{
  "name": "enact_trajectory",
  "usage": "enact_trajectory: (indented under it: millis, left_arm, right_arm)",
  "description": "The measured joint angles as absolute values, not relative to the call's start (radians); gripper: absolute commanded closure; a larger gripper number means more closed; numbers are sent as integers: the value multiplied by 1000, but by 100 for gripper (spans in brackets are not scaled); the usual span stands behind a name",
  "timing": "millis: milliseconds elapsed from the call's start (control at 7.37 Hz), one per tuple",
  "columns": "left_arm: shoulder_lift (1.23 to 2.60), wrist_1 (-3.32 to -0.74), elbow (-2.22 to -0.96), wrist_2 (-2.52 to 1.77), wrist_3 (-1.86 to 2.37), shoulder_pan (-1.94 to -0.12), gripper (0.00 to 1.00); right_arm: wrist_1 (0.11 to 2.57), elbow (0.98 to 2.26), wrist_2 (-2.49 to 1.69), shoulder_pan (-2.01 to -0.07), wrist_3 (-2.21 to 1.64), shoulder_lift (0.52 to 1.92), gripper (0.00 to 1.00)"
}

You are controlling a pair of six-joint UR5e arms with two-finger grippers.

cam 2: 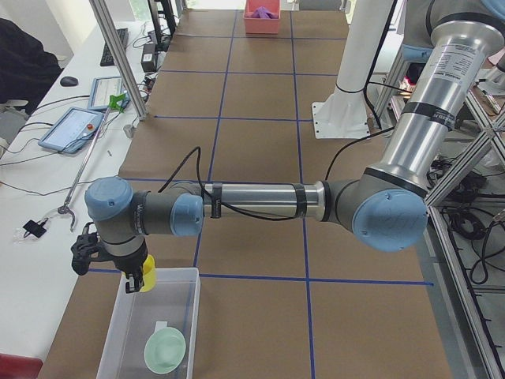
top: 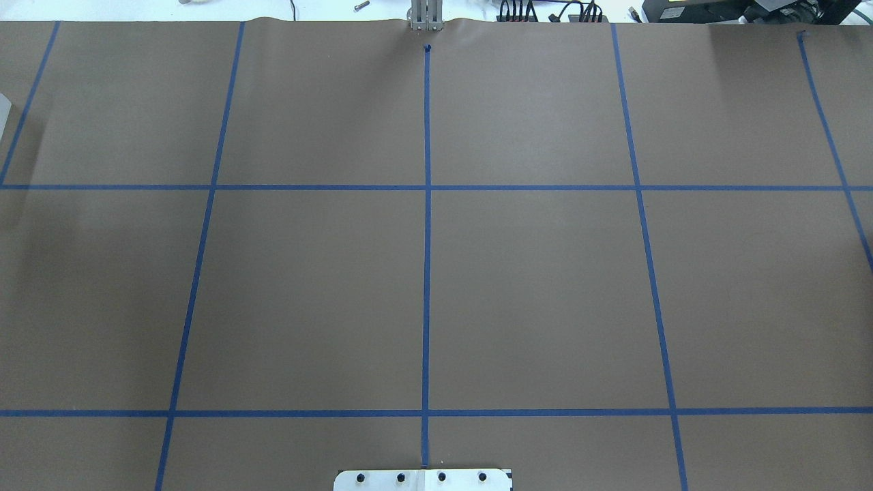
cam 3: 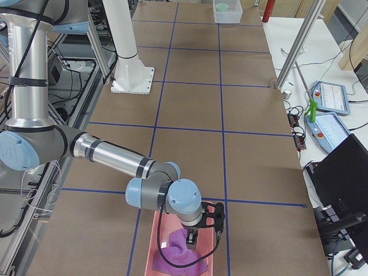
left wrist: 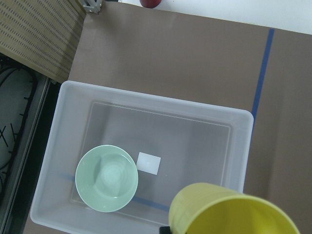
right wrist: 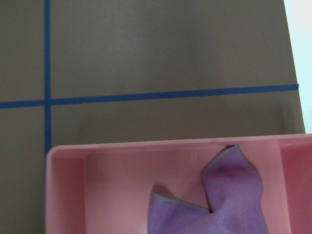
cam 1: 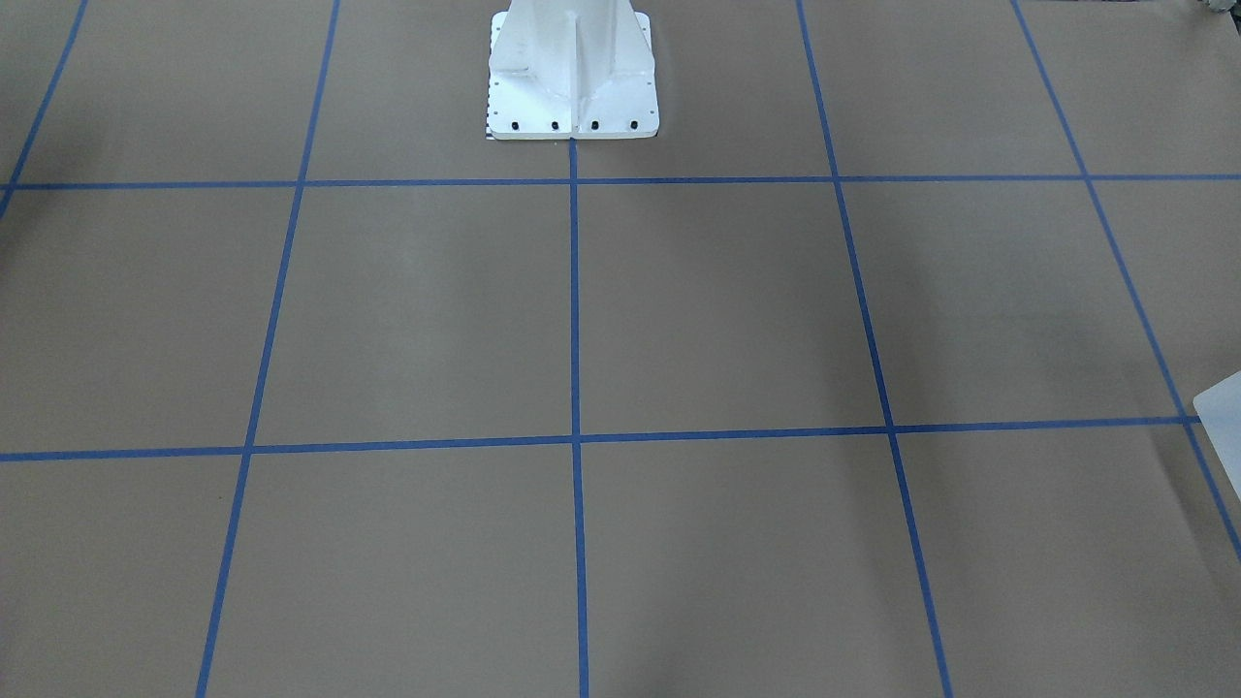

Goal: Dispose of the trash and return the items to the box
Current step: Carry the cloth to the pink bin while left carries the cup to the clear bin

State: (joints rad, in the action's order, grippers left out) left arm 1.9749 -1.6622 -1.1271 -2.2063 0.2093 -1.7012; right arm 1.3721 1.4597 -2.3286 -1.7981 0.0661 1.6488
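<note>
In the left wrist view a yellow cup [left wrist: 234, 209] hangs close under the camera, above the near corner of a clear plastic box [left wrist: 68, 97]. The box holds a green bowl [left wrist: 107, 178]. In the exterior left view my left gripper [cam 2: 134, 276] holds the yellow cup [cam 2: 147, 272] over the box's [cam 2: 194, 316] far rim. My right gripper [cam 3: 192, 238] hovers over a pink bin [cam 3: 154, 244] that holds a purple cloth [cam 3: 178, 253]; I cannot tell whether it is open or shut. The right wrist view shows the pink bin [right wrist: 63, 161] and the cloth [right wrist: 229, 195], but no fingers.
The brown paper table carries a blue tape grid, with the white robot pedestal [cam 1: 572, 78] at its middle edge. A white label [left wrist: 148, 163] lies on the box floor. Tablets and cables lie on the white side table [cam 2: 75, 126]. One box corner [cam 1: 1224, 407] shows in the front view.
</note>
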Motion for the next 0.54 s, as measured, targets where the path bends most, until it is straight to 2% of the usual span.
enact_trajectory:
  millis: [543]
  left_arm:
    - [1974, -1917, -909, -2296, 331, -1695, 100]
  right_arm:
    - [1628, 1754, -2436, -1748, -98, 1642, 0]
